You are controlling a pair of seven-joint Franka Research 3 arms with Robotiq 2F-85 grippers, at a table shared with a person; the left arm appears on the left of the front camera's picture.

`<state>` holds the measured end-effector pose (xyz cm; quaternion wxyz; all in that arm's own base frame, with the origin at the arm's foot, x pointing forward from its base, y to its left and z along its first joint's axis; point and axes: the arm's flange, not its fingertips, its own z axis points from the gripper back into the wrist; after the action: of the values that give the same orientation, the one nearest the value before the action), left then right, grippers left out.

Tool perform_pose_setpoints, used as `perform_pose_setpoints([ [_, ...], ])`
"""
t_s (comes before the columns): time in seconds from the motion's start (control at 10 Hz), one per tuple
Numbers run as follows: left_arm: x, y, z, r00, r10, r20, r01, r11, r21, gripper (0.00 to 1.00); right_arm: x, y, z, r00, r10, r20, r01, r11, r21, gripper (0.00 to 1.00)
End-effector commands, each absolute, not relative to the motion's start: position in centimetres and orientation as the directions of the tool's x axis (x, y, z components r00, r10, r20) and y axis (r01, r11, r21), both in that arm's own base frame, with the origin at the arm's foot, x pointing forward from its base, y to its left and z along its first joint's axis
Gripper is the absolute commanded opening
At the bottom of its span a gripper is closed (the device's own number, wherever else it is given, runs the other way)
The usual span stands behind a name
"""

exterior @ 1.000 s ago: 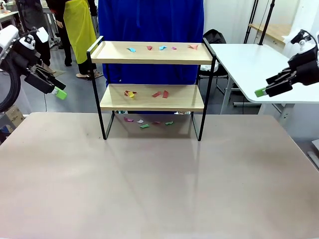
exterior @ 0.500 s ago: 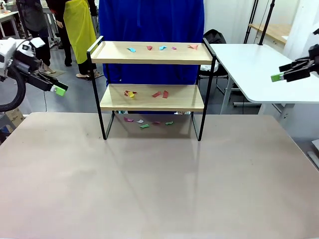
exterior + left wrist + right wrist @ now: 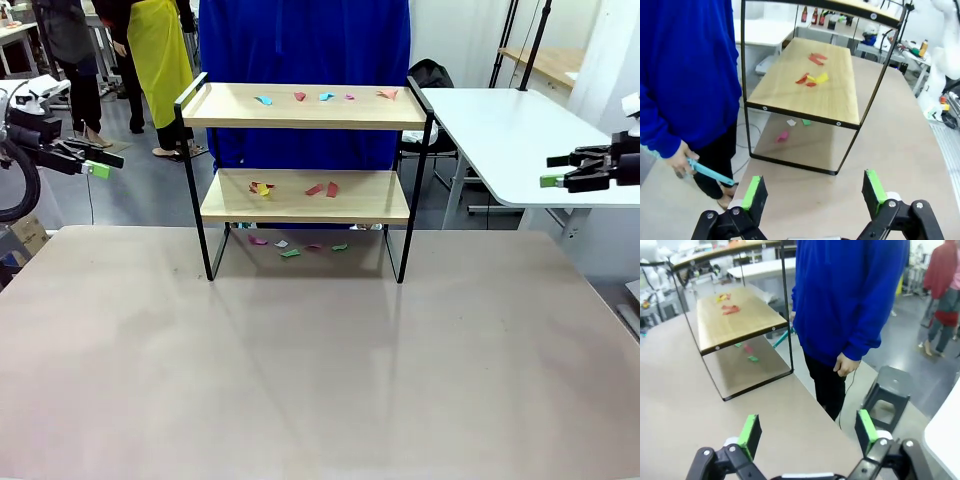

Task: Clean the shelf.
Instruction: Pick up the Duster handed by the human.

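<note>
Beige table (image 3: 300, 380) fills the foreground, and the shelf (image 3: 300, 108) stands upright near its far edge, about midway between the two arms. Coloured paper scraps (image 3: 325, 96) lie scattered on the shelf's top board, more sit on its lower board, and a few rest on the table beneath it, between the legs. Just behind the shelf stands a person (image 3: 300, 50) in a blue top. In the left wrist view one hand (image 3: 681, 161) grips a thin light-blue tool (image 3: 710, 173), low down and beyond the shelf's far legs. In the right wrist view the other hand (image 3: 846, 364) hangs curled at the person's side, also behind the shelf. The left gripper (image 3: 103, 164) hovers in the air well to the left of the shelf, at a height between its two boards, pointing towards it, with fingers spread wide and nothing between them. The right gripper (image 3: 552, 171) hovers well to the right of the shelf at about the same height, in front of a white side table (image 3: 500, 130), likewise spread wide and empty. A dark stool (image 3: 887, 390) stands on the floor behind the shelf, near the person.
</note>
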<state>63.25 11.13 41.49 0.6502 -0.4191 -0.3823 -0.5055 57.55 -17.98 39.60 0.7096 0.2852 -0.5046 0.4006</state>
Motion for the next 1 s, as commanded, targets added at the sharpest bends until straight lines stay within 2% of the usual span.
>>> perform_pose_setpoints([
  [0.0, 63.4, 11.6, 41.0, 0.104, -0.288, 0.952, 0.994, 0.07, -0.088, 1.0, 58.8, -18.7, 39.7, 0.08, 0.267, 0.96, -0.886, 0.46, -0.053, 1.0],
  [0.4, 61.3, 12.6, 39.4, -0.028, -0.223, 0.974, 0.995, 0.089, 0.049, 1.0, 58.2, -18.9, 38.5, 0.064, 0.222, 0.973, -0.885, 0.464, -0.047, 1.0],
  [0.9, 58.7, 14.2, 40.3, -0.098, -0.131, 0.986, 0.99, 0.084, 0.11, 1.0, 57.1, -18.7, 40.4, 0.002, 0.207, 0.978, -0.883, 0.459, -0.095, 1.0],
])
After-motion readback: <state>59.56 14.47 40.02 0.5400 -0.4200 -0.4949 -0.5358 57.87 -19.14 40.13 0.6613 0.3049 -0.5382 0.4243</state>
